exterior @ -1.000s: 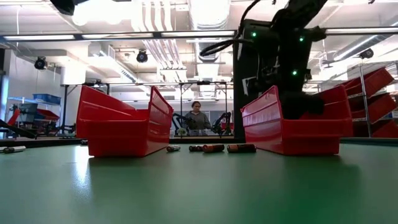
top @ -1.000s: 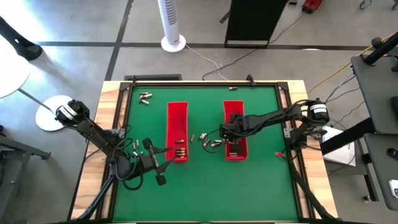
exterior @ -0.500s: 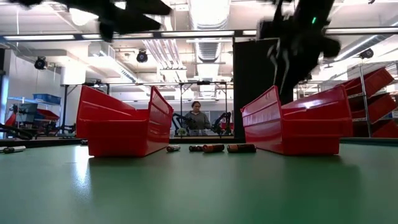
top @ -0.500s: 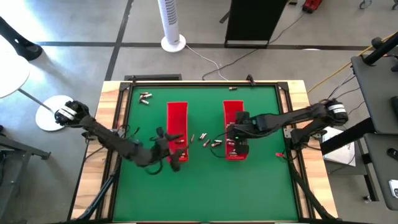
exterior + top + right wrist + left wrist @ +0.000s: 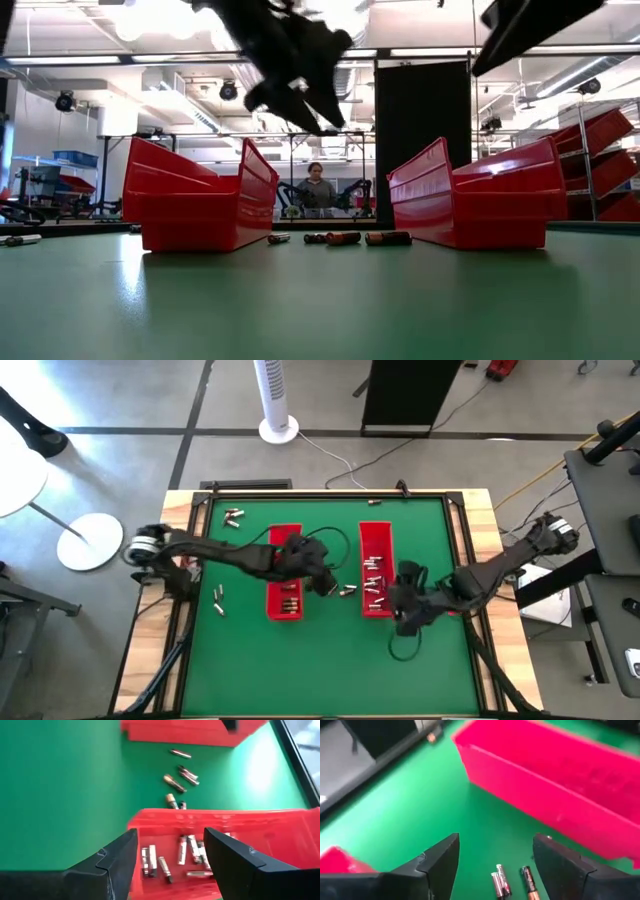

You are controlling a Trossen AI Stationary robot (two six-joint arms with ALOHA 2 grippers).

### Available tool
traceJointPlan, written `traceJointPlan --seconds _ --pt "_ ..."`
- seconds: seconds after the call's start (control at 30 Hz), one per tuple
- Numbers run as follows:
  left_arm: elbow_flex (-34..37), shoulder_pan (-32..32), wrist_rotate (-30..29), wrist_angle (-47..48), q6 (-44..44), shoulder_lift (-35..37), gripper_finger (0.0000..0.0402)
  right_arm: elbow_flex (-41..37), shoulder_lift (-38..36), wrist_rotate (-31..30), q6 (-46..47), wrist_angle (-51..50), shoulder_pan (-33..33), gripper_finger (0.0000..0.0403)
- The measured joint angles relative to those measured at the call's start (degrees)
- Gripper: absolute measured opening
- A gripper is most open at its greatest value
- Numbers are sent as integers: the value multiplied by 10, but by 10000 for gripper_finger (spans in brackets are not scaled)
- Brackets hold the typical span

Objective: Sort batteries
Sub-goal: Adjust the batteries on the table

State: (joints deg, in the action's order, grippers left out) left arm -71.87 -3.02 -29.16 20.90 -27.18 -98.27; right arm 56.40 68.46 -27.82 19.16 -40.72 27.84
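The left claw (image 5: 328, 586) hangs open and empty between the two red trays, right above loose batteries (image 5: 347, 591) lying on the green table (image 5: 300, 660). The right claw (image 5: 399, 622), also open and empty, sits off the near end of the right tray (image 5: 376, 538), which holds a heap of batteries. More batteries lie in the left tray (image 5: 285, 540), near the table's left edge and at its far left corner.

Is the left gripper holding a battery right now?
No: in the left wrist view the left gripper is open and empty, with loose batteries lying on the green mat below it.
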Motion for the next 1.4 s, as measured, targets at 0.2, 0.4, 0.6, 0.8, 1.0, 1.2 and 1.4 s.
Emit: traceJointPlan --seconds 0.2,0.4,0.6,0.8,1.0,1.2,1.4 --pt "-145 35 18 180 -27 -123 214 -12 18 -57 70 11 78 221" --pt "-241 57 28 313 -57 -224 193 -27 30 -80 134 18 130 222" --pt "-320 59 40 400 -74 -298 171 -33 47 -84 158 22 155 221" --pt "-339 59 53 445 -83 -333 159 -33 53 -83 164 23 162 222" --pt "-323 45 57 413 -79 -333 158 -33 52 -83 164 21 162 220" --pt "-323 24 57 366 -67 -333 158 -33 52 -83 164 21 162 219" --pt "-323 18 67 325 -53 -333 158 -33 52 -83 170 21 162 219"
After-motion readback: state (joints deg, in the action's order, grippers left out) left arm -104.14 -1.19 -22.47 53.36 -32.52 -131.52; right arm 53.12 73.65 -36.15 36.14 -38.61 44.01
